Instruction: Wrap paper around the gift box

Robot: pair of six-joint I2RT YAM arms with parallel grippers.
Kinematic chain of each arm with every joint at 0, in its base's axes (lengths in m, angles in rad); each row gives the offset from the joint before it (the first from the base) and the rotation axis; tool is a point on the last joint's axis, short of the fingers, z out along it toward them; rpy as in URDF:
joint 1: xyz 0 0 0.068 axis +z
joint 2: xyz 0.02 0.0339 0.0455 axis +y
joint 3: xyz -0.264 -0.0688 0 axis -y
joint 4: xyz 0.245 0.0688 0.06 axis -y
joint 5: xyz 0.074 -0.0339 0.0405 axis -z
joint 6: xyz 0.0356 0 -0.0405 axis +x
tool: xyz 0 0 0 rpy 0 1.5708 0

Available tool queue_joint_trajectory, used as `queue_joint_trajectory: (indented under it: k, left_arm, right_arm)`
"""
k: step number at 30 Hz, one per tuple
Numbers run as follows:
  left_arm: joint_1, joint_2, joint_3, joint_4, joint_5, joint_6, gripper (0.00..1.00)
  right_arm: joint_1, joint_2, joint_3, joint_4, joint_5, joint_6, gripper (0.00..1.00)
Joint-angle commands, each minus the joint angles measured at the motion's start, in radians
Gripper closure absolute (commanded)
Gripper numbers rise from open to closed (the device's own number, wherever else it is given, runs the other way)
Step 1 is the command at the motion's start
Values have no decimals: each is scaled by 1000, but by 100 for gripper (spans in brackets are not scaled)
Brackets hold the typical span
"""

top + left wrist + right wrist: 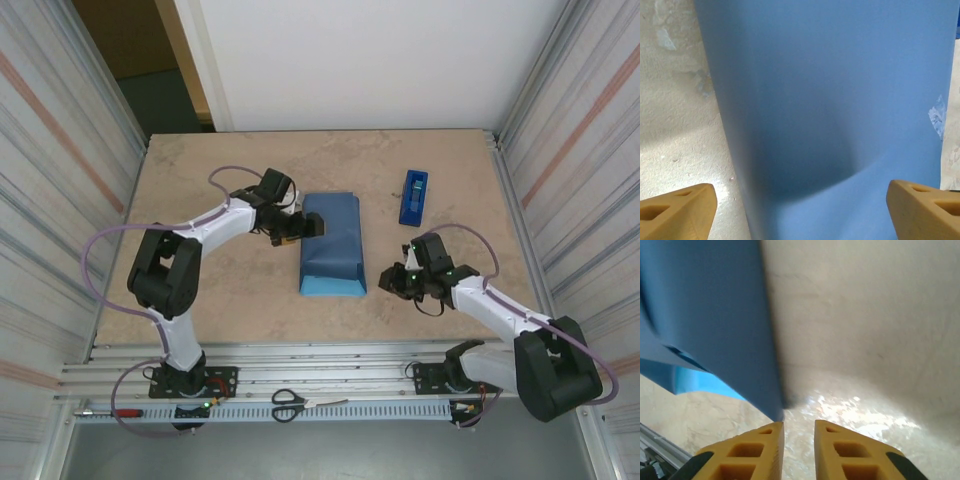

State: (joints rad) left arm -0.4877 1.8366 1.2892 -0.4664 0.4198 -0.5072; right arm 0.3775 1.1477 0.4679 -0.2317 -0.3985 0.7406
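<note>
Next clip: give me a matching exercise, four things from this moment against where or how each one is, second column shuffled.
1 paper
2 tape dispenser
3 scissors
4 left gripper

A on the metal rail at the near edge
B open, at the paper's left side
C folded, in the middle of the table
D on the table, right of the paper and farther back

Pairs: 1-C, 2-D, 3-A, 4-B

Slate-blue paper [331, 243], light-blue underside; mottled beige table [200, 170]; blue tape dispenser [413, 197]

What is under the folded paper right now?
The paper lies folded over on the table, its lighter face showing at the near end. Whatever is inside, the gift box included, is covered.
</note>
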Motion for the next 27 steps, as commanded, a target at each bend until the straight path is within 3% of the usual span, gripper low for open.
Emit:
queue_joint_trajectory:
  k: [1,11,27]
  left_arm:
    - [5,16,-14,-10,30,28,14]
    - [8,44,-51,11,22,11,21]
    - [8,47,-92,32,13,-8,24]
  right_arm:
    - [-14,22,-16,114,-65,62,81]
    - [-1,238,-18,338,-144,112,87]
    - [67,336,-9,474,-146,194,85]
